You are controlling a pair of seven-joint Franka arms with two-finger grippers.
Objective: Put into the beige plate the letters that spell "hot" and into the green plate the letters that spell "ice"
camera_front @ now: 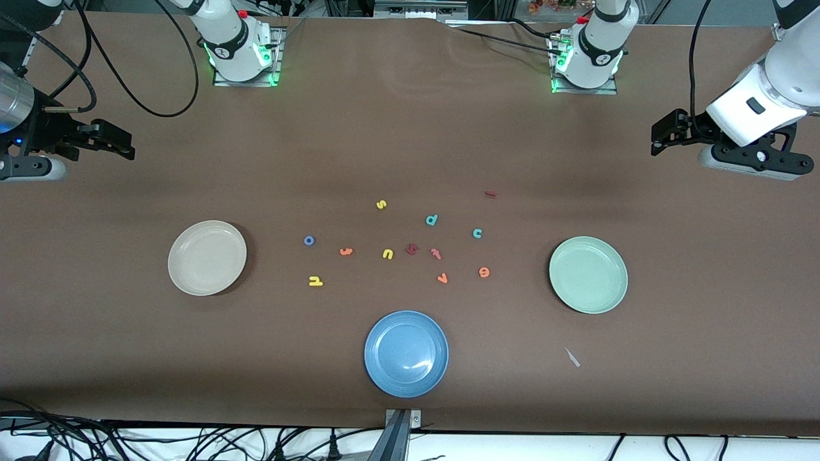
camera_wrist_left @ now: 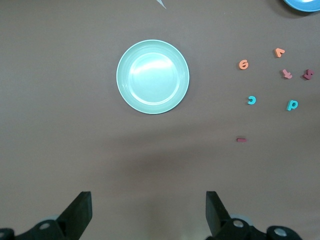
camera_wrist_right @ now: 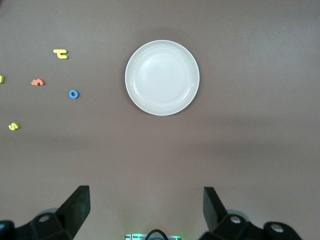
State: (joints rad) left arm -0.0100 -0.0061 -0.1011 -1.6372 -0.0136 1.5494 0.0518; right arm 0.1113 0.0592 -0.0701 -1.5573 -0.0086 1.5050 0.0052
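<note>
Front view showing tiny foam letters (camera_front: 410, 243) lying scattered between round cream-beige plate (camera_front: 207, 257) and round mint-green plate (camera_front: 588, 274), right gripper (camera_front: 122, 146) and left gripper (camera_front: 663, 133) hanging wide open and empty above the table ends, needing centred descent onto one letter.

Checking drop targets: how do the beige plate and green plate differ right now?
The beige plate is cream and lies toward the right arm's end; the green plate is mint, toward the left arm's end and slightly nearer the front camera. Both are round, shallow, similar in size and hold no letters.
</note>
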